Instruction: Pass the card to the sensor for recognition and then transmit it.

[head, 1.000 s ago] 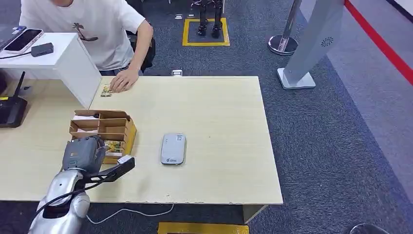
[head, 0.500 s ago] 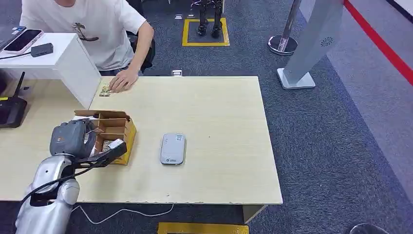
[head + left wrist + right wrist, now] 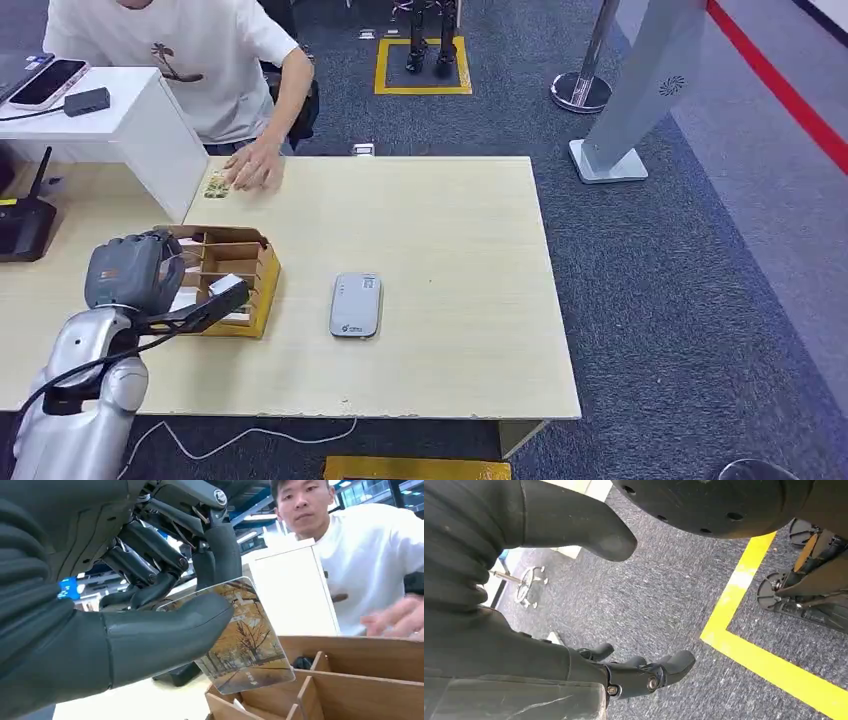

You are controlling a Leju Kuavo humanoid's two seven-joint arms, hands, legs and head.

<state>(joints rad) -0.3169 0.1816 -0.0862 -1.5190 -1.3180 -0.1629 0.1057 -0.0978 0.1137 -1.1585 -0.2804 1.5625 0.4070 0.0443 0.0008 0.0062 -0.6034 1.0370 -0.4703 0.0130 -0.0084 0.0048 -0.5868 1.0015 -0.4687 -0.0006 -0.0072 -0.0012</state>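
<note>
Left hand [image 3: 100, 625] has the card [image 3: 240, 640] pinched between its thick thumb and the darker fingers [image 3: 220, 550], and it's holding it just above the open cardboard divider box [image 3: 235, 270] at the left side of the counter [image 3: 450, 260]. From the head view that hand [image 3: 125, 272] sits right beside the box's near-left corner.

The card looks like a thin printed plastic one with an autumn tree picture on it. My guess is it's super light, stiff but a bit flexy, and pretty slick, so a thumb-and-finger pinch on the flat faces near one end is the way to go. That leaves the rest of it sticking out free to lay over the reader. Squeeze too loosely and I'd bet it slides out.

The sensor [image 3: 356, 305], a small grey rounded pad, lies flat on the counter, well apart to the right of the box.

Right hand [image 3: 644, 672] hangs over grey carpet, fingers loosely curled, holding nothing.

A person's hand [image 3: 252, 165] rests at the far edge.
</note>
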